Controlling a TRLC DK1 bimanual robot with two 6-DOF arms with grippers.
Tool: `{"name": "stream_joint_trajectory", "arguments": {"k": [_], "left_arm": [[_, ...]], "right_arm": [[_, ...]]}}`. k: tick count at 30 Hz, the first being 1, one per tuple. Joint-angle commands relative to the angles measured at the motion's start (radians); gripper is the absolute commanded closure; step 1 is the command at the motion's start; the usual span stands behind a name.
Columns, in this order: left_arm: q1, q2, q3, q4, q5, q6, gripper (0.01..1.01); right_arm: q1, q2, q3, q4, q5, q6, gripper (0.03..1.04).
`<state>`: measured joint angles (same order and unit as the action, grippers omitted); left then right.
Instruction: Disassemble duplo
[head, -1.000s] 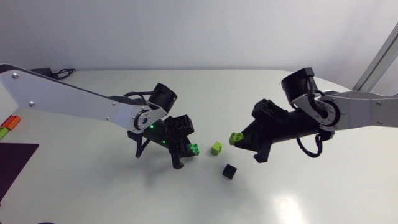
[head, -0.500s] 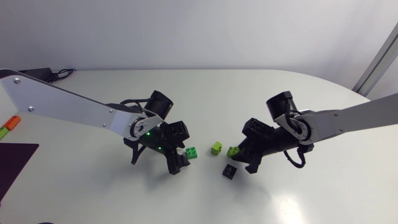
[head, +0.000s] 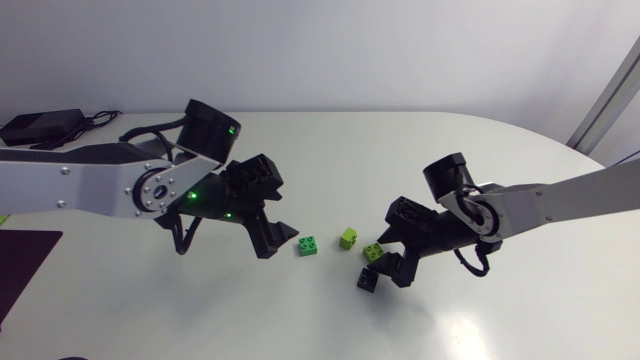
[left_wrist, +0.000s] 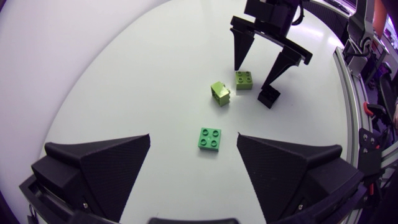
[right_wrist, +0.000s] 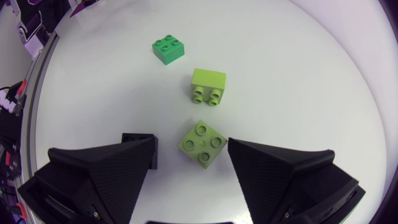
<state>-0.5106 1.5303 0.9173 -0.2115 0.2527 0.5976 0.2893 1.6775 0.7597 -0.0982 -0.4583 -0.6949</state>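
Duplo pieces lie apart, green brick (head: 308, 244), tipped lime brick (head: 348, 238), upright lime brick (head: 372, 252), black brick (head: 369, 279), so disassembly seems done; left gripper (left_wrist: 193, 138) and right gripper (right_wrist: 191, 142) are spread, gripping nothing.

Greens and black on a plain white surface (head: 200, 310)
The bright green brick (left_wrist: 210, 138) is a saturated mid-green; the tipped lime brick (left_wrist: 219, 93) and the upright lime brick (left_wrist: 244, 80) are a paler yellow-green, all plain with no pattern. The black brick (head: 369, 279) is solid black. The left gripper (head: 280, 243) and right gripper (head: 392, 260) are matte black. The left arm (head: 90, 185) and right arm (head: 560, 205) are silver-grey with black joints, and the left shows small green lights
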Motion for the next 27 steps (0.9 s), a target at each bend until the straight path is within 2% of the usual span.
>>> {"name": "stream_joint_trajectory", "arguments": {"k": [1, 8, 16, 24, 27], "left_arm": [[-0.005, -0.061, -0.034, -0.025, -0.024, -0.045, 0.051], [-0.008, -0.216, -0.06, -0.08, -0.102, -0.102, 0.051], [-0.029, -0.387, -0.075, -0.192, -0.205, -0.183, 0.051], [-0.092, -0.522, -0.092, -0.359, -0.294, -0.298, 0.051], [-0.089, -0.559, -0.095, -0.402, -0.306, -0.331, 0.051]], "right_arm": [[0.004, -0.079, -0.036, -0.02, 0.01, 0.018, 0.07], [-0.006, -0.374, -0.072, -0.143, 0.055, 0.072, 0.07], [-0.036, -0.753, -0.056, -0.41, 0.104, 0.173, 0.07], [-0.062, -0.981, 0.007, -0.693, 0.15, 0.285, 0.07], [-0.064, -1.018, 0.039, -0.75, 0.15, 0.325, 0.07]]}}
